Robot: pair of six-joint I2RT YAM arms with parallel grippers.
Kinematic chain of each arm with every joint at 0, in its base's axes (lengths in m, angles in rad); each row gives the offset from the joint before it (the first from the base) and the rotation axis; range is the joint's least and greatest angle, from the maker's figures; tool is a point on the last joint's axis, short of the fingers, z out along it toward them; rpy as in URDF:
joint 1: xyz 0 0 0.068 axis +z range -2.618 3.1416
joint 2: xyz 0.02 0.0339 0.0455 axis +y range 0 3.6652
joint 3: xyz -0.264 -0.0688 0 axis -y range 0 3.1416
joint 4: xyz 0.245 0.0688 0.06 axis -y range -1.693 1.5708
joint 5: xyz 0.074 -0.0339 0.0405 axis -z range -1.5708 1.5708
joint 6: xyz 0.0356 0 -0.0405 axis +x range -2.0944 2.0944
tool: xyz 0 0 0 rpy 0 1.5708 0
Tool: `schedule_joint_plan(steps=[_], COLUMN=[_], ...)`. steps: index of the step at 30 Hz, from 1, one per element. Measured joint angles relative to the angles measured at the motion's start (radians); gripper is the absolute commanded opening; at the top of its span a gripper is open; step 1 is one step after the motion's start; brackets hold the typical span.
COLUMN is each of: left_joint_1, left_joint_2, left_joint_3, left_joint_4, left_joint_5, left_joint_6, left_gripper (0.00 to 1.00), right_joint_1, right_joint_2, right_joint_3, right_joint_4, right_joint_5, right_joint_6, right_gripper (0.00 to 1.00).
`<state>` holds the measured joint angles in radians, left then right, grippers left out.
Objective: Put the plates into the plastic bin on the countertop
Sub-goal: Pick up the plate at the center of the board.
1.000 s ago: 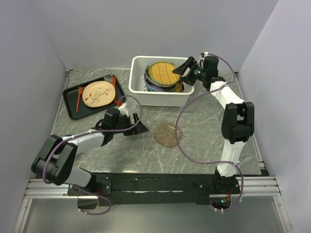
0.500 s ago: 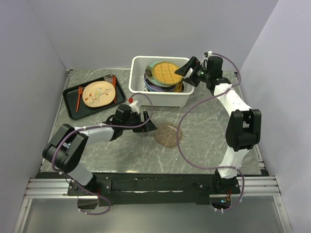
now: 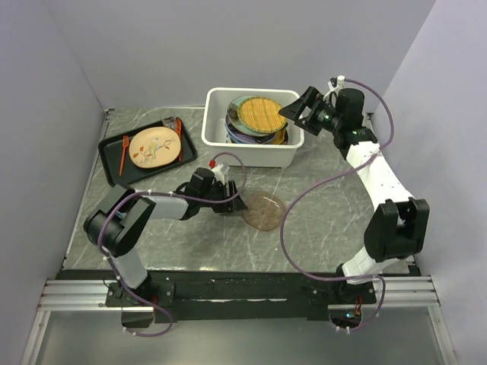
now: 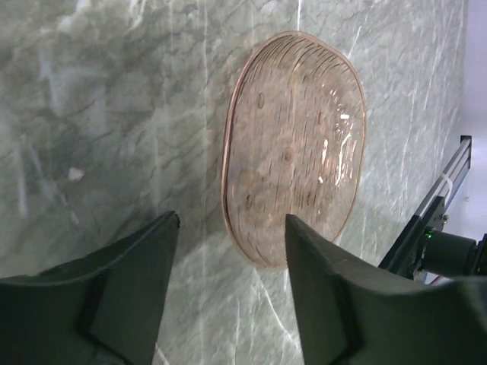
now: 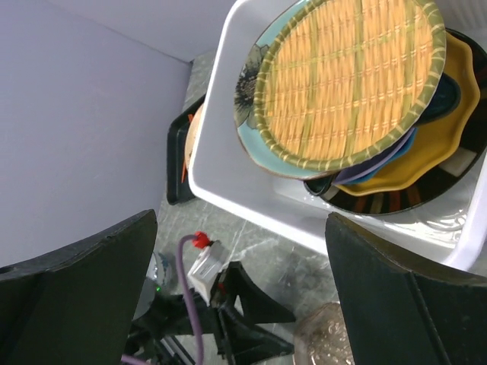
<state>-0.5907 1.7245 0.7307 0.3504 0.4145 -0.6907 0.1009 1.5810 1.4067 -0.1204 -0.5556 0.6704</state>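
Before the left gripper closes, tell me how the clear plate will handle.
The clear plate looks like ribbed glass or hard plastic, so it is probably stiff and possibly fragile. Its glossy surface may slip in the left gripper. It lies flat on the countertop, so a push would likely slide it, not tip it.

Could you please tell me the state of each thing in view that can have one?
Pink plate, flat on the countertop, outside the bin.
Bin, upright, holding stacked plates.
Woven plate, topmost of the stack.
Left gripper, open, astride the pink plate's near rim.
Right gripper, open, empty, above the bin's right end.
Tray, holding a beige plate.
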Motion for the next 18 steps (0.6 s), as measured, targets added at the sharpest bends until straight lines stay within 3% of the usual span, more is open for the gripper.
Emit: schedule_joint_plan(steps=[10, 18], left_joint_1=[-0.043, -0.056], left_joint_2=[0.060, 0.074], left_joint_3=[0.033, 0.040], left_joint_4=[0.030, 0.026], left_joint_5=[-0.014, -0.043], left_joint_6=[-0.010, -0.010], left_gripper=[0.40, 0.09], right_joint_1=[-0.003, -0.014], right_joint_2=[-0.085, -0.087], right_joint_3=[-0.076, -0.129], right_joint_4=[-0.018, -0.014], right_joint_5=[0.009, 0.008], right_joint_6=[-0.023, -0.023], right_gripper=[0.99, 1.00])
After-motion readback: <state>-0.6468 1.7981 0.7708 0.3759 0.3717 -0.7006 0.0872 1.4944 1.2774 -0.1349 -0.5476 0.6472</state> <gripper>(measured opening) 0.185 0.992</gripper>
